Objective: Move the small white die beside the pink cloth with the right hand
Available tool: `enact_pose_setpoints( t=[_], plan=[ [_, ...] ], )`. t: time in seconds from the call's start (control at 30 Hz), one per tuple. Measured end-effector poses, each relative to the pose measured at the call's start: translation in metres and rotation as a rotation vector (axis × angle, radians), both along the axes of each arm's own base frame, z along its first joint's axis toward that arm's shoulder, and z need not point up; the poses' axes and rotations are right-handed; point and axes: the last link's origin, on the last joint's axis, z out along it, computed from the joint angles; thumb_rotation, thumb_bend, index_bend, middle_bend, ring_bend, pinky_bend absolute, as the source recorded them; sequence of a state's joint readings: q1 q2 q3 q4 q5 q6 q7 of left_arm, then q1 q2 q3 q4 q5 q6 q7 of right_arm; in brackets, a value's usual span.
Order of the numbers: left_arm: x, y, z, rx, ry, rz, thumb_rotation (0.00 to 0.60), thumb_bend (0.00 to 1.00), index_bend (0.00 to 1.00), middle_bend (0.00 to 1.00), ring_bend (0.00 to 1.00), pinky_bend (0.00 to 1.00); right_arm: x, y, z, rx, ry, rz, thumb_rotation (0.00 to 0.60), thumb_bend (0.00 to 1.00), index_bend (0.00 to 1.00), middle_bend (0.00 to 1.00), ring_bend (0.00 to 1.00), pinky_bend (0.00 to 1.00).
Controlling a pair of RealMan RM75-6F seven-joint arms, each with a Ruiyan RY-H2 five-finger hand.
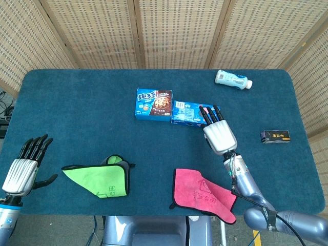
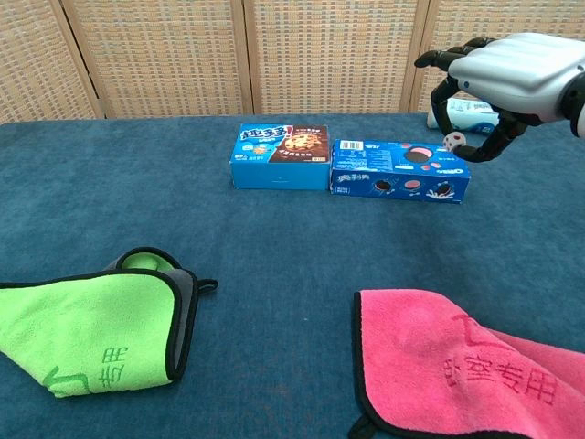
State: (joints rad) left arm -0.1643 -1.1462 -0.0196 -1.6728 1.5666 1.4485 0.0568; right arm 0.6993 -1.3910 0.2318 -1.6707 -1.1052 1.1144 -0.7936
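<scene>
My right hand (image 2: 512, 80) is raised above the table at the upper right of the chest view and pinches the small white die (image 2: 452, 141) between thumb and a finger. In the head view the right hand (image 1: 219, 134) hides the die and hangs over the right end of the blue cookie box. The pink cloth (image 2: 466, 375) lies flat at the front right, with its near edge (image 1: 204, 195) at the table front. My left hand (image 1: 23, 169) hovers open above the table at the front left corner, fingers apart, holding nothing.
Two blue snack boxes (image 2: 280, 157) (image 2: 399, 170) lie side by side mid-table. A white bottle (image 1: 233, 79) lies at the back right, a small dark box (image 1: 275, 136) at the right edge. A green cloth (image 2: 87, 320) lies at the front left.
</scene>
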Motion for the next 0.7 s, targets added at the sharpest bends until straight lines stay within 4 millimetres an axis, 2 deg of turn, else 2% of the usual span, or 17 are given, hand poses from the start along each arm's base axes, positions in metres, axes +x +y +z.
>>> enact_pose_setpoints(
  t=[0.07, 0.13, 0.2, 0.33, 0.4, 0.7],
  plan=[
    [0.0002, 0.0001, 0.0001, 0.000, 0.000, -0.001, 0.600, 0.20, 0.00, 0.00, 0.00, 0.00, 0.0001, 0.0007, -0.0001, 0.003, 0.002, 0.001, 0.600, 0.39, 0.52, 0.00, 0.00, 0.00],
    [0.0005, -0.0002, 0.0004, 0.002, -0.001, -0.002, 0.600, 0.20, 0.00, 0.00, 0.00, 0.00, 0.0003, 0.0015, 0.0001, 0.004, 0.004, 0.003, 0.600, 0.38, 0.47, 0.00, 0.00, 0.00],
    [0.0007, -0.0004, 0.0006, 0.003, -0.001, -0.002, 0.600, 0.20, 0.00, 0.00, 0.00, 0.00, 0.0007, 0.0026, 0.0007, 0.004, 0.003, 0.005, 0.600, 0.36, 0.34, 0.00, 0.00, 0.00],
    [0.0009, -0.0005, 0.0003, 0.001, -0.002, -0.004, 0.600, 0.20, 0.00, 0.00, 0.00, 0.00, 0.0006, 0.0038, 0.0021, 0.007, -0.001, 0.000, 0.600, 0.29, 0.21, 0.00, 0.00, 0.00],
    [0.0010, -0.0007, 0.0001, 0.000, -0.002, -0.004, 0.600, 0.20, 0.00, 0.00, 0.00, 0.00, 0.0002, 0.0041, 0.0033, 0.006, 0.002, -0.001, 0.600, 0.26, 0.19, 0.00, 0.00, 0.00],
    [0.0008, -0.0009, 0.0004, 0.000, -0.002, -0.004, 0.600, 0.20, 0.00, 0.00, 0.00, 0.00, -0.0069, 0.0061, 0.0064, 0.015, 0.015, -0.029, 0.600, 0.26, 0.19, 0.00, 0.00, 0.00]
  ],
)
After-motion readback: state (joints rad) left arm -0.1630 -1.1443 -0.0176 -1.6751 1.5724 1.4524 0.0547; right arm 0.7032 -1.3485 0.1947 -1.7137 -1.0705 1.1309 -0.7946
